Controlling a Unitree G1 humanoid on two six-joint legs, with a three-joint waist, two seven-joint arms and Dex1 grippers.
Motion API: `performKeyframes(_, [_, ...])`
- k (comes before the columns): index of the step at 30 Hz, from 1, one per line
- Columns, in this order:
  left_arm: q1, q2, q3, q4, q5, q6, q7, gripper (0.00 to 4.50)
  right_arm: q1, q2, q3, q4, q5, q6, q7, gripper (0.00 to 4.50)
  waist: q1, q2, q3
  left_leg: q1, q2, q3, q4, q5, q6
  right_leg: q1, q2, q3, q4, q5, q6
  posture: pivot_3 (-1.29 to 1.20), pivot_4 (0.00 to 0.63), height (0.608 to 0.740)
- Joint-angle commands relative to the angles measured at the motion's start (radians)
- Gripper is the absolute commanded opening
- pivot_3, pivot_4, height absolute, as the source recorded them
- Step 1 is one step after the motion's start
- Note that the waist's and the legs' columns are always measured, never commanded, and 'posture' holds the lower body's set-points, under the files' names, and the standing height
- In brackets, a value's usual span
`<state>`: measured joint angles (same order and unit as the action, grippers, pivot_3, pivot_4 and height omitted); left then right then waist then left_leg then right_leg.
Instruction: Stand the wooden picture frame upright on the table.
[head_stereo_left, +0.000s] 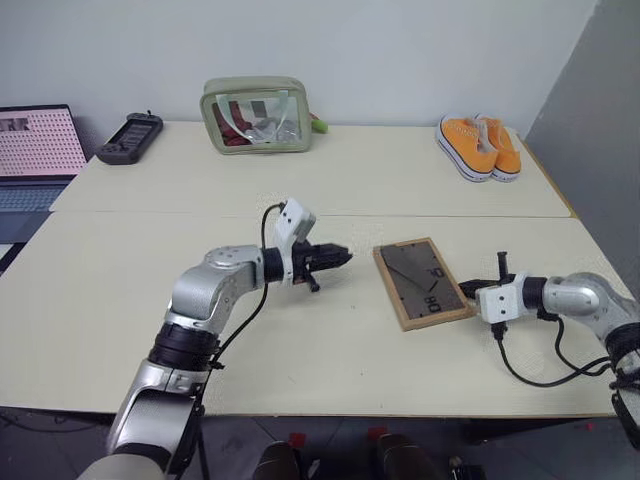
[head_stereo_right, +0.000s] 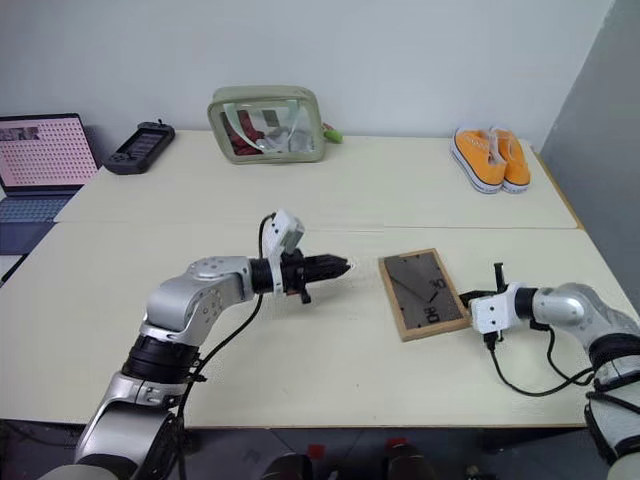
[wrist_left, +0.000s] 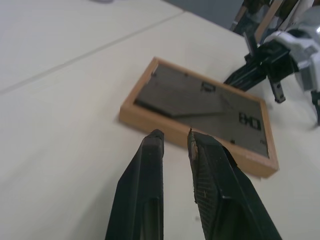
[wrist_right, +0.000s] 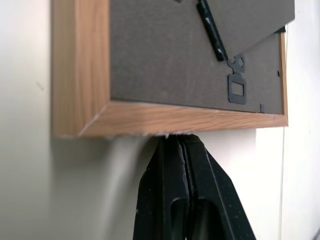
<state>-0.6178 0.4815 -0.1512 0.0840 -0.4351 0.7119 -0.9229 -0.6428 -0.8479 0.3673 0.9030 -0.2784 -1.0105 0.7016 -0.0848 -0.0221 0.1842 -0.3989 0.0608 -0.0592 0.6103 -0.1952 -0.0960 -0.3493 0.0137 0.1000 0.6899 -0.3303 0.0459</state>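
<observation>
The wooden picture frame (head_stereo_left: 422, 282) lies flat on the table (head_stereo_left: 110, 300), right of centre, with its dark grey back panel and folded prop leg facing up. My left gripper (head_stereo_left: 340, 258) hovers just left of the frame and points at its edge, slightly open, with nothing between its fingers (wrist_left: 152, 150). From the other side, my right gripper (head_stereo_left: 468, 290) is shut, with its tips against the frame's right edge, low near the tabletop. The right wrist view shows the frame's wooden rim (wrist_right: 165, 120) directly at the closed tips (wrist_right: 180, 140).
At the back of the table stand a clear green-edged pouch (head_stereo_left: 257, 115), a pair of orange shoes (head_stereo_left: 478, 146) and a black game controller (head_stereo_left: 130, 137). A laptop (head_stereo_left: 35, 150) sits off the far left. A seam (head_stereo_left: 150, 212) crosses the tabletop behind the frame.
</observation>
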Motion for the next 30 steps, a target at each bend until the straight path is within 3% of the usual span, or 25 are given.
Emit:
performKeyframes(1, [0.053,0.068,-0.028,-0.072,0.0,0.026,-0.075,0.89,0.104,0.011,-0.072,-0.217,0.107,0.131,0.002,0.0,0.0,0.001,0.001,0.0,0.0,0.0,0.0,0.0,0.0,0.0,0.0,0.0,0.001,0.0,0.0,0.0,0.15,0.74])
performKeyframes(5, [0.074,0.097,-0.039,-0.088,-0.004,0.045,-0.101,0.89,0.209,0.047,-0.119,-0.402,0.141,0.265,-0.021,0.0,0.005,0.001,0.001,-0.001,0.0,0.0,0.0,0.0,0.0,-0.001,0.0,0.0,0.002,0.0,0.0,0.0,0.15,0.74])
performKeyframes(10, [0.037,0.038,-0.039,0.012,0.016,0.035,-0.071,0.89,0.246,0.092,-0.148,-0.481,0.096,0.376,-0.071,0.0,0.008,0.001,0.001,-0.001,0.0,0.0,0.001,0.0,0.0,-0.001,0.0,0.0,0.002,0.0,0.0,0.0,0.15,0.74])
performKeyframes(22, [-0.071,-0.172,-0.041,0.288,0.12,-0.102,0.036,0.89,0.165,0.113,-0.161,-0.332,-0.01,0.454,-0.175,0.0,0.022,0.001,0.001,-0.002,-0.001,0.001,0.001,0.0,0.0,-0.003,0.0,0.0,0.001,0.0,0.0,0.0,0.15,0.74])
performKeyframes(30, [-0.073,-0.207,-0.033,0.279,0.135,-0.103,0.038,0.89,0.086,0.216,-0.127,-0.205,-0.061,0.449,-0.247,0.0,0.021,0.001,0.001,-0.001,-0.001,0.001,0.001,0.0,0.0,-0.002,0.0,0.001,0.002,0.0,0.0,0.0,0.15,0.74])
